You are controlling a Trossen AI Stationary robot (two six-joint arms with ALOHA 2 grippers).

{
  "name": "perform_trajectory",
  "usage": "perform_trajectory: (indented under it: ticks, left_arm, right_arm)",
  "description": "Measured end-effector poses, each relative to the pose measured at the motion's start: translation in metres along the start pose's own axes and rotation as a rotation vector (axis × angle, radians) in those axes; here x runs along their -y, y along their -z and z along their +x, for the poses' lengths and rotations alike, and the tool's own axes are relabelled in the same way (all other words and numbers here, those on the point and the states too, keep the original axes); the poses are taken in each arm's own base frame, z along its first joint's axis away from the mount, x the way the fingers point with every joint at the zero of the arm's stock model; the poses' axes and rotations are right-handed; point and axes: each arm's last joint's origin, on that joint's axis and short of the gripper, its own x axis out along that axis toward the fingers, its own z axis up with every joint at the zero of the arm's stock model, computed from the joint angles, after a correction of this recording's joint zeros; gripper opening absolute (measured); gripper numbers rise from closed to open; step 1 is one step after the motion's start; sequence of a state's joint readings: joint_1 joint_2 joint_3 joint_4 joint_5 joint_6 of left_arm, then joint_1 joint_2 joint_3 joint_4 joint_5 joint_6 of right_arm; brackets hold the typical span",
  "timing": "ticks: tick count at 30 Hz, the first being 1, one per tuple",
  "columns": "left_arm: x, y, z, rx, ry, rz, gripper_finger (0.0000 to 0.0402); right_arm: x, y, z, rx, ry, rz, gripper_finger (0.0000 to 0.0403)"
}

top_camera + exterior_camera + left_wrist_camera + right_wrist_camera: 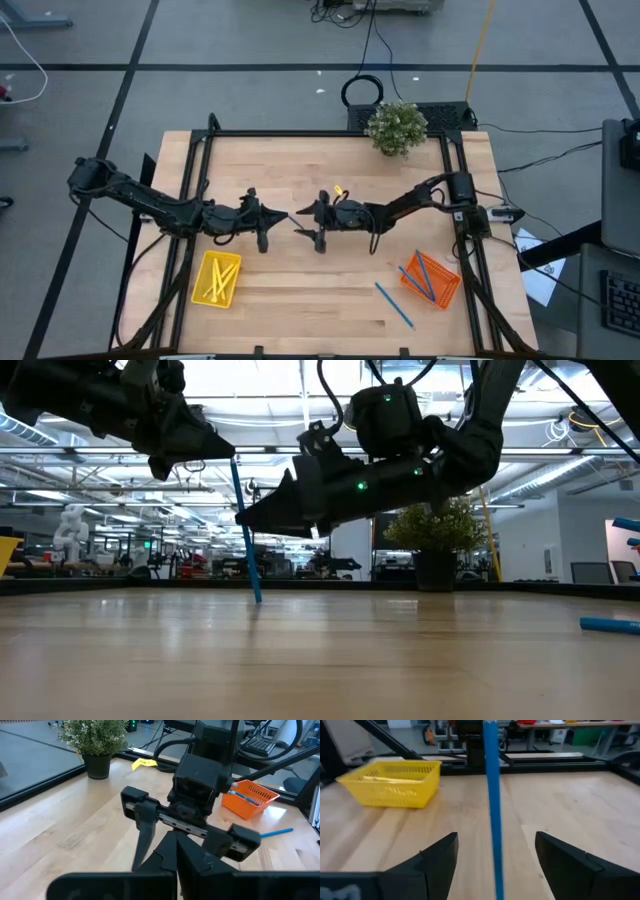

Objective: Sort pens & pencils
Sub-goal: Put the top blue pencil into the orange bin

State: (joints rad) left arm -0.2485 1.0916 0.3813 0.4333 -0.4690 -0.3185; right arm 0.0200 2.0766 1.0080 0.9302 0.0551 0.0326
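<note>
From above, my left tool [268, 222] and my right tool [312, 222] face each other at the middle of the counter [300, 300]. At about 8 o'clock from them the yellow basket [217, 279] holds the pencils [219, 277]. At about 4 o'clock the orange basket [431, 280] holds two pens [424, 275], and one more loose pen [394, 304] lies on the wood just beside it, toward 7 o'clock of that basket.

From counter height, my left tool [205, 448] is clamped on the top of a held pen [246, 530], which hangs nearly upright with its tip at the counter. My right tool [265, 512] sits just beside it.

My left wrist view shows the right tool [187, 827] spread wide, the orange basket [250, 797] behind it, and a potted plant [95, 742].

My right wrist view shows the held pen [492, 810] standing between my wide-open fingers [437, 860], not touching them, the yellow basket [392, 782] beyond.
</note>
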Motion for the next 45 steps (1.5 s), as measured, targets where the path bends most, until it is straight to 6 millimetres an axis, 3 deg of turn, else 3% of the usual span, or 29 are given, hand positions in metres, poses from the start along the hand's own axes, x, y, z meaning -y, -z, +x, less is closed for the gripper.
perform_trajectory:
  ticks: [5,13,22,27,36,45]
  left_arm:
    - [0.000,0.000,0.000,0.000,0.000,0.000,0.0000]
    - [0.000,0.000,0.000,0.001,0.000,-0.001,0.0000]
    - [0.000,0.000,0.000,0.002,0.001,-0.001,0.0000]
    - [0.000,0.000,0.000,0.003,-0.004,-0.001,0.0000]
    - [0.000,0.000,0.000,0.002,0.002,-0.003,0.0013]
    - [0.000,-0.003,-0.003,0.017,0.007,-0.002,0.0115]
  right_arm:
    - [0.000,0.000,0.000,0.001,-0.009,0.038,0.0236]
    - [0.000,0.007,0.003,0.005,-0.009,0.048,0.0135]
    - [0.000,0.014,0.013,0.005,-0.008,0.061,0.0073]
    - [-0.001,0.015,0.013,-0.002,-0.014,0.082,0.0015]
    - [-0.001,0.015,0.013,-0.011,-0.014,0.086,0.0011]
    - [0.000,0.016,0.013,-0.015,-0.003,0.090,0.0010]
